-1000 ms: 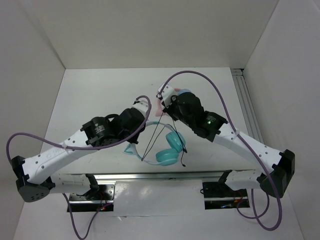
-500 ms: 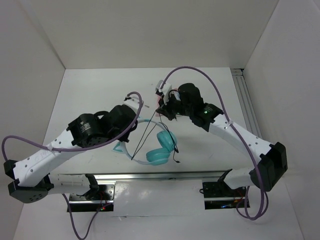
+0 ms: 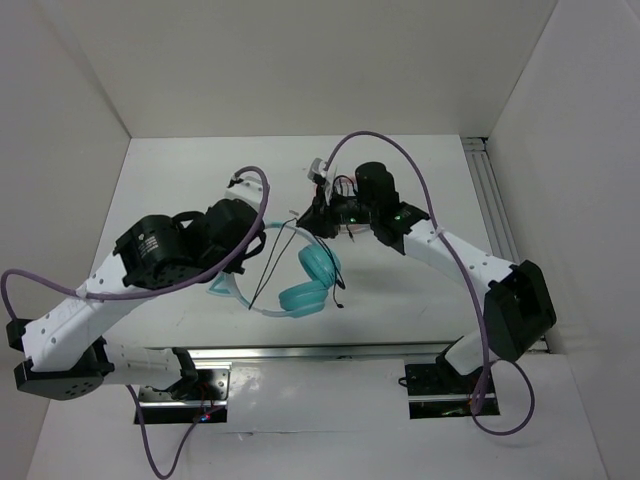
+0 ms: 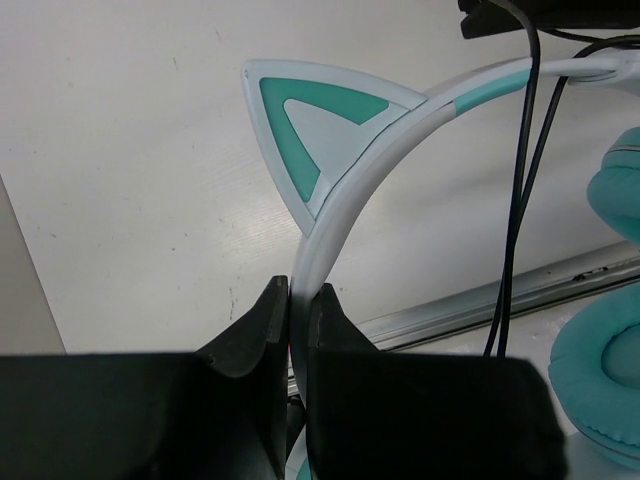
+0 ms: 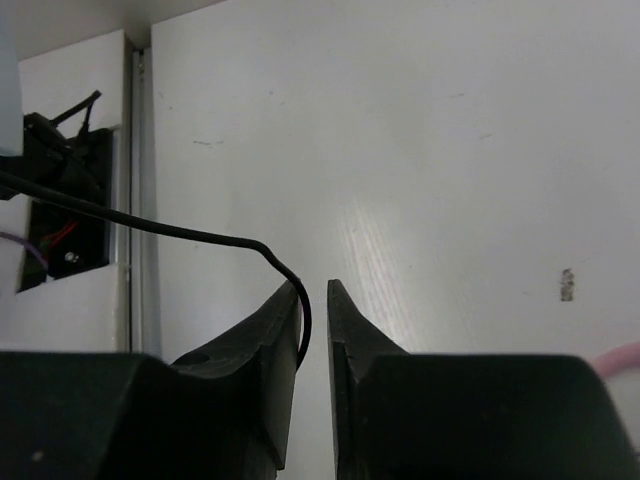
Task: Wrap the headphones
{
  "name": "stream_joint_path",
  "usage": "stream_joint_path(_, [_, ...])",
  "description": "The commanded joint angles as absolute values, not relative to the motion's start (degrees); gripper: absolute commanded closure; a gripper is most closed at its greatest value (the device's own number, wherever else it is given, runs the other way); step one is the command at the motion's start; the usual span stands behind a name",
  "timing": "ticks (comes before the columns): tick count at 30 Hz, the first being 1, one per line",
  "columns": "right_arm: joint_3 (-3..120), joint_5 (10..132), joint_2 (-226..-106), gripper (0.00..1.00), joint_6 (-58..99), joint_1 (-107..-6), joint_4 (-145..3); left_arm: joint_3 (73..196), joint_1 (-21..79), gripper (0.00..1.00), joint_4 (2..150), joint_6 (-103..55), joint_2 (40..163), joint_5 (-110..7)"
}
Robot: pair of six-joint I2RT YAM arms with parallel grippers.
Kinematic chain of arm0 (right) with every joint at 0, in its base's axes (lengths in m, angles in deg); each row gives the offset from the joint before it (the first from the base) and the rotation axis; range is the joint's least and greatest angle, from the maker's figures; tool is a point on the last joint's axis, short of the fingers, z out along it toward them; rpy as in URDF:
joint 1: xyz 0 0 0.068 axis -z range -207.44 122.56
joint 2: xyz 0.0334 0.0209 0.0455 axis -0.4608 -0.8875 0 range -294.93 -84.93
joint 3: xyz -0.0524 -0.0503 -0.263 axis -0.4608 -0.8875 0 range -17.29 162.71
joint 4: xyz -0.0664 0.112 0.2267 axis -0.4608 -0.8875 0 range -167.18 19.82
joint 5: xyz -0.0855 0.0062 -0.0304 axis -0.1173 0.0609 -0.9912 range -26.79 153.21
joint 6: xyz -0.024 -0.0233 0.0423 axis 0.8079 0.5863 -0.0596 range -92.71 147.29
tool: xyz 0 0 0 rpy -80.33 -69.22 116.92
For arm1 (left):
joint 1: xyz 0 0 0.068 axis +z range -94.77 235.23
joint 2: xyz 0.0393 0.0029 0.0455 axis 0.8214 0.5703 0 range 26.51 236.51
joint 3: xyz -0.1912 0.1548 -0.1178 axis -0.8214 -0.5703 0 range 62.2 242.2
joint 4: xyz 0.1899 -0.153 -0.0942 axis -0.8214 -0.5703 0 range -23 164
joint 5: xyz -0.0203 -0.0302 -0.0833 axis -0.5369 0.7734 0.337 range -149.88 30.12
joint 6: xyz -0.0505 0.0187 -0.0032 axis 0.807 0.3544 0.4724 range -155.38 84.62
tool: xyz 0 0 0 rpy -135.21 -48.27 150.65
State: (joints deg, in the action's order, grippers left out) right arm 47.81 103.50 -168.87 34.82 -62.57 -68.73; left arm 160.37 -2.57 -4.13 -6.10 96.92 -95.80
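Teal headphones [image 3: 320,265] hang centre frame over the desk [image 3: 170,190], headband clamped tight in the left pincer [image 4: 298,290]. Right pincer [image 5: 312,290], nearly closed, has let go of the black cable [image 5: 150,227]. Wrapping judged partly done: strands cross the band, slack hangs loose.

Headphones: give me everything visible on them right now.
The headphones have teal padded ear cups and a glossy pale blue-white headband bearing a teal-inset cat ear. The left tool pinches the headband just below that ear. Their thin black cable crosses the band and runs to the right tool, which has let go of it.
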Motion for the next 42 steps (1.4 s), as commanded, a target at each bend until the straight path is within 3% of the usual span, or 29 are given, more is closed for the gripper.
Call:
stream_joint_path(1, [47.0,110.9,-170.4,0.76,31.5,-61.7,-63.4,164.2,-3.1,1.00,-1.2,-3.0,97.1,-98.5])
stream_joint_path(11, [38.6,116.9,-172.1,0.63,21.9,-62.2,-47.1,166.5,-2.6,1.00,-0.5,1.9,97.1,-101.2])
stream_joint_path(24, [36.8,117.4,-178.0,0.64,13.8,-64.5,-32.6,166.5,1.6,1.00,1.9,2.9,94.4,-99.4])
stream_joint_path(42, [44.0,113.8,-203.2,0.65,1.8,-70.6,-14.3,170.9,4.5,1.00,5.1,6.2,92.5,-99.6])
